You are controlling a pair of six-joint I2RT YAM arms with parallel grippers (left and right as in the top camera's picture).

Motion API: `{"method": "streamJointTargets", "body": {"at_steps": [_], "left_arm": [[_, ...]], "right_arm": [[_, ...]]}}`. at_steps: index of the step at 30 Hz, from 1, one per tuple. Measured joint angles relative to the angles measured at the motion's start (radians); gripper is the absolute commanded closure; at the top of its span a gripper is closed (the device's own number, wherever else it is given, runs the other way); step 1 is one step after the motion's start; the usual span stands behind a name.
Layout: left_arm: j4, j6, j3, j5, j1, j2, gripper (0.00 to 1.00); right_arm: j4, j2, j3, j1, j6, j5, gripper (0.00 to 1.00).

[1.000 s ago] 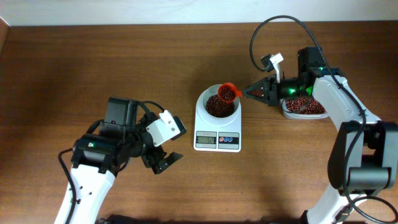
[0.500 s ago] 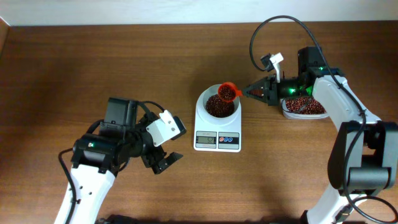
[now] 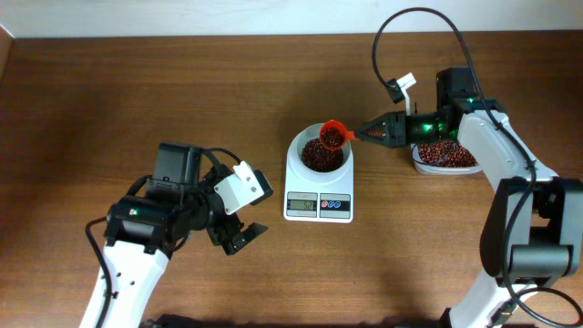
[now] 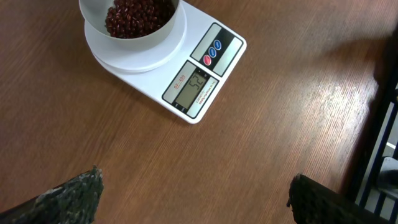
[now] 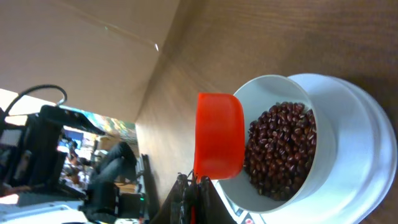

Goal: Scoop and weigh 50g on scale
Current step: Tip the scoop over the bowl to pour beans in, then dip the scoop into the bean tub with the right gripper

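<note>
The beans lie heaped in the round bowl on the scale, at the centre of the table. The heap looks the same as one second ago. The left wrist view shows the display lit, but you cannot read its figure with confidence.

The scoop hangs over the right rim of the bowl, in nearly the same place as one second ago. What has changed is the arm behind it: the right gripper has rolled slightly, and its cable loop has shifted. In the right wrist view the scoop lies on its side, its mouth turned away from the beans. Treat this as the tipping step in progress. Beans remain inside the scoop.

The right gripper is pressed together on the scoop's handle. Behind it, well apart from the scale, the tub holds the supply of beans.

The left gripper is spread wide, holds nothing, and has not moved. It hovers over bare table near the scale's front left.

Check the display before you fetch another scoopful. Over-pouring is the main risk at this stage.
</note>
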Motion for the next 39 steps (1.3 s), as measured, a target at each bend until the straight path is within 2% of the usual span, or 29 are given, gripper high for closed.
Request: {"method": "streamJointTargets", "body": {"at_steps": [6,10,17,18,19,21,23,26,31,33,36,39], "left_arm": [[0.000,0.000,0.000,0.000,0.000,0.000,0.01],[0.000,0.000,0.000,0.000,0.000,0.000,0.01],[0.000,0.000,0.000,0.000,0.000,0.000,0.01],[0.000,0.000,0.000,0.000,0.000,0.000,0.01],[0.000,0.000,0.000,0.000,0.000,0.000,0.01],[0.000,0.000,0.000,0.000,0.000,0.000,0.01],[0.001,0.000,0.000,0.000,0.000,0.000,0.01],[0.000,0.000,0.000,0.000,0.000,0.000,0.01],[0.000,0.000,0.000,0.000,0.000,0.000,0.01],[0.000,0.000,0.000,0.000,0.000,0.000,0.01],[0.000,0.000,0.000,0.000,0.000,0.000,0.01],[0.000,0.000,0.000,0.000,0.000,0.000,0.01]], "right_arm": [[-0.001,0.000,0.000,-0.035,0.074,-0.024,0.96],[-0.027,0.000,0.000,-0.157,0.077,-0.039,0.96],[-0.065,0.000,0.000,-0.453,0.078,-0.043,0.96],[-0.160,0.000,0.000,-0.529,0.029,-0.042,0.96],[-0.169,0.000,-0.001,-0.557,0.007,-0.042,0.96],[-0.303,0.001,0.001,-0.621,-0.106,0.017,0.96],[-0.314,0.001,0.001,-0.660,-0.169,0.095,0.96],[-0.271,0.001,0.000,-0.665,-0.296,0.183,0.96],[-0.210,-0.018,-0.001,-0.653,-0.331,0.291,0.96],[-0.212,-0.089,-0.001,-0.603,-0.331,0.406,0.96],[-0.214,-0.200,-0.001,-0.450,-0.319,0.569,0.96],[-0.218,-0.219,-0.001,-0.324,-0.295,0.783,0.96]]}}
